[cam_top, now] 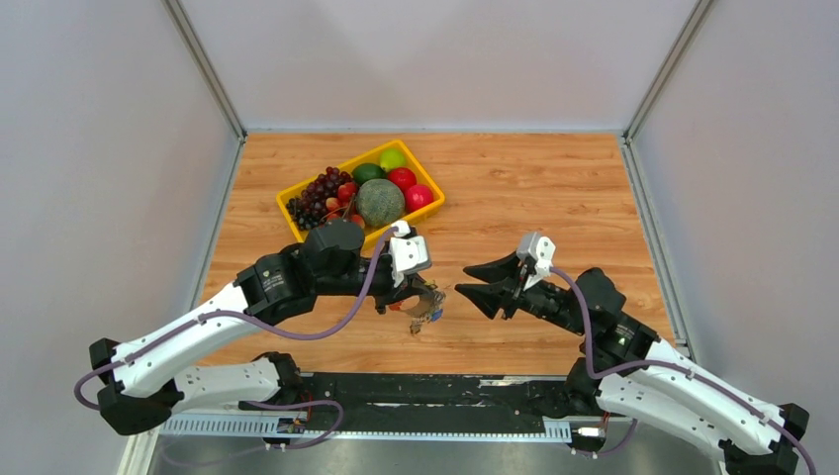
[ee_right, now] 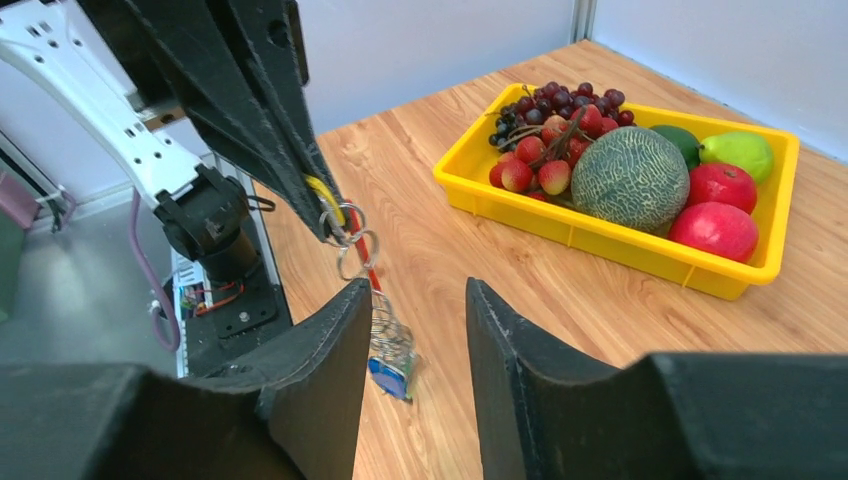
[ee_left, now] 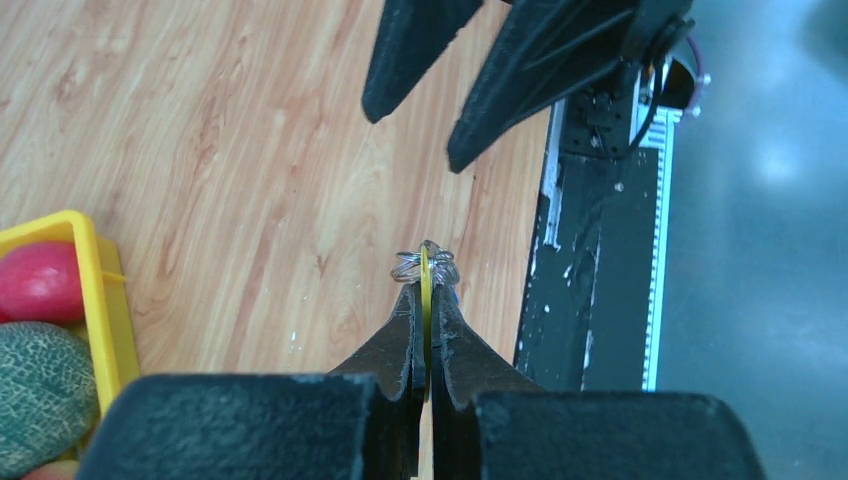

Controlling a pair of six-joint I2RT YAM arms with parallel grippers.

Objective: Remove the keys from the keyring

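Observation:
My left gripper (cam_top: 423, 295) is shut on a thin yellow key head (ee_left: 425, 285), seen edge-on between its fingertips. The keyring (cam_top: 426, 313) hangs from that grip well above the table: silver rings (ee_right: 346, 228), a red tag (ee_right: 366, 268), then a coil of rings with a blue key (ee_right: 388, 372) and a bit of green at the bottom. My right gripper (cam_top: 473, 280) is open and empty, a short way right of the bunch, its jaws pointing at it. In the right wrist view the bunch hangs ahead of the open right gripper (ee_right: 415, 292), next to its left finger (ee_right: 330, 340).
A yellow fruit tray (cam_top: 288, 211) with grapes, a melon (cam_top: 380, 201), red and green fruit stands behind the left arm; it also shows in the right wrist view (ee_right: 600, 245). The black base rail (cam_top: 416, 389) runs along the near table edge.

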